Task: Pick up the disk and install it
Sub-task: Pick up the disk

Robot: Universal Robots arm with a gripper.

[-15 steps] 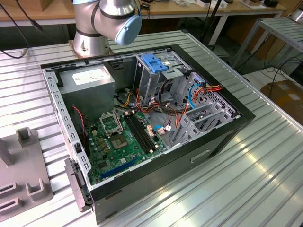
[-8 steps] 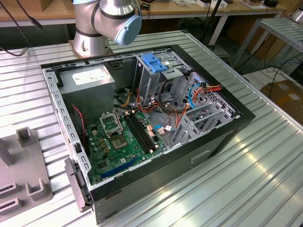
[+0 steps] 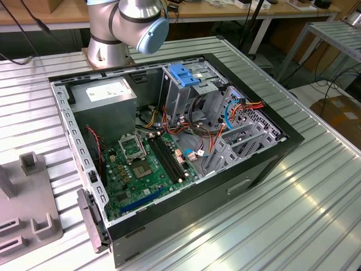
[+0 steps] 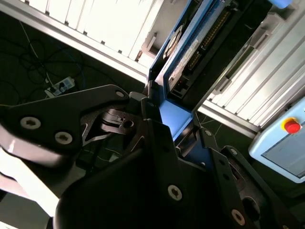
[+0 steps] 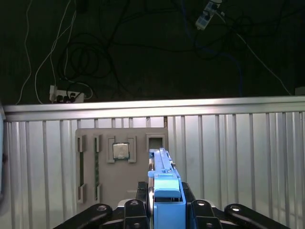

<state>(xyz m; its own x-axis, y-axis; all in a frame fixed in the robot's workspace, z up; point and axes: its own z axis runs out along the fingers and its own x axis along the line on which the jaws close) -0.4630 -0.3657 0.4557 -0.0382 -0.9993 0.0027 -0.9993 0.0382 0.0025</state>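
over the ribbed table [image 5: 228, 157] and grey fixture tray [image 5: 121, 183], the tool [image 5: 165, 196] is clamped on the disk [image 5: 161, 164].

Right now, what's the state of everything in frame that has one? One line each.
gripper: shut on the disk
the disk: held edge-on, clear of the table, not yet installed
grey tray: flat on the table, processor chip seated in one pocket
computer case: lying on its side, side panel off, interior exposed
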